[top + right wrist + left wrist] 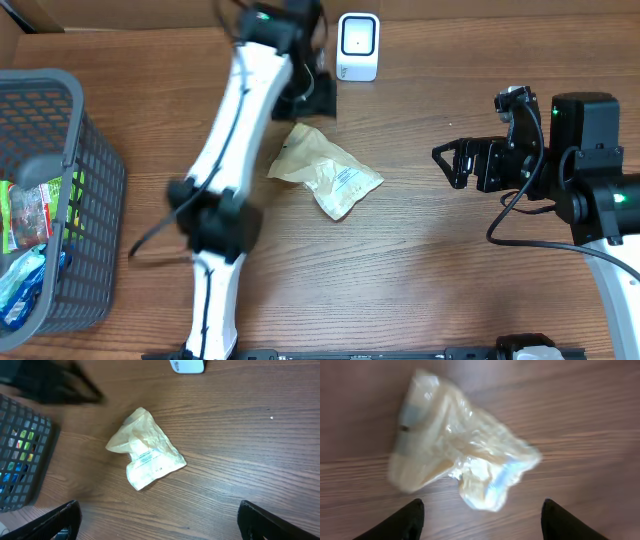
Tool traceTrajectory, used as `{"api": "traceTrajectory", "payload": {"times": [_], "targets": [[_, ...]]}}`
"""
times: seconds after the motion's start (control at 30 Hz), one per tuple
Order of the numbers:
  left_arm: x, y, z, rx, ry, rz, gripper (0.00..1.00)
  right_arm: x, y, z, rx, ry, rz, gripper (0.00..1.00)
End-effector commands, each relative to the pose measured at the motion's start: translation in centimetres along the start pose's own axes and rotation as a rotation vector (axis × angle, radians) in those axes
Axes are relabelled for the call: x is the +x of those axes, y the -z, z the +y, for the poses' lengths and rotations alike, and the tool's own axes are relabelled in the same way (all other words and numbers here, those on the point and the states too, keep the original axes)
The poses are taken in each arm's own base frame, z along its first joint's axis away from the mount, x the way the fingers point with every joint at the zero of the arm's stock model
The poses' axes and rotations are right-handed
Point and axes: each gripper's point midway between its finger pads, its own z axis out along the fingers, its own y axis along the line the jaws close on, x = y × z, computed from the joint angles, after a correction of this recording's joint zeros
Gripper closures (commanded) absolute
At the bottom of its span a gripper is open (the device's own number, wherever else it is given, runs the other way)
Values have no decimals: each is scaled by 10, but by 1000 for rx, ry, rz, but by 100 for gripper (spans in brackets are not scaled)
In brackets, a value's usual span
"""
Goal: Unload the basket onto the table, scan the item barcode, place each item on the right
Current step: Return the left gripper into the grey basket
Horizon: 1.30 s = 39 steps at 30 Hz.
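Observation:
The item, a crumpled tan plastic packet (325,170) with a white printed label, lies flat on the wooden table (430,260). No barcode is legible on it. The white scanner (358,45) stands at the table's back edge. My left gripper (316,100) hovers just behind the packet, between it and the scanner. In the left wrist view the packet (455,440) is blurred, and the left gripper (482,502) is open with nothing between its fingers. My right gripper (448,160) is open to the packet's right; in its own view the right gripper (159,505) stands short of the packet (147,457).
A grey mesh basket (95,170) holding several colourful packets stands at the left edge; this basket (30,435) also shows in the right wrist view. The left arm (225,170) stretches across the table's left half. The scanner (187,365) sits at the top there.

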Motion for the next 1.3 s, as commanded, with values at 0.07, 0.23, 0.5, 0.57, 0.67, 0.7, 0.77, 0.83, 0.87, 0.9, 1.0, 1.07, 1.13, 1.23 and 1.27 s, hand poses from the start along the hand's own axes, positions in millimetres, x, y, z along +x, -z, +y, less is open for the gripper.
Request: {"api": "traceTrajectory", "payload": {"times": [0.07,0.23,0.5,0.57,0.67,0.7,0.77,0.83,0.87,0.9,1.0,1.07,1.13,1.23,1.27], "targets": [[17,166,40,-76,45,-416,32,-7,5,6,-11,19,-21,0],[68,286,138,-183,329,-739,30,-6,5,6,-11,18,-20,0],[186,328,318,-498,1081,-802,0,-2,5,5,-9,10,-4,0],[203,296,353,-486,1252,-684,0,-2,5,5,-9,8,-2,0],[204,241,396,-440,1340,-527,1,-2,5,5,-9,9,-3,0],[200,221,411,-423,1356,-485,0,-2,5,5,-9,10,-3,0],[191,190,435,-407,1370,-438,0,-3,5,5,-9,11,-5,0],[180,165,453,-391,1358,-416,0,-3,5,5,-10,11,-6,0],[173,148,464,-379,1355,-405,0,-3,5,5,-10,11,-6,0],[165,130,473,-360,1349,-393,0,-3,5,5,-9,11,-6,0],[150,100,500,-364,1314,-382,0,-2,5,5,-9,9,-1,0],[144,83,515,-371,1295,-369,0,0,5,5,-8,5,5,0],[145,67,526,-390,1303,-343,0,2,5,5,-7,1,12,0],[141,51,536,-387,1305,-331,0,5,5,4,-5,-5,24,0],[140,46,539,-386,1303,-329,0,6,5,4,-5,-7,27,0]]}}
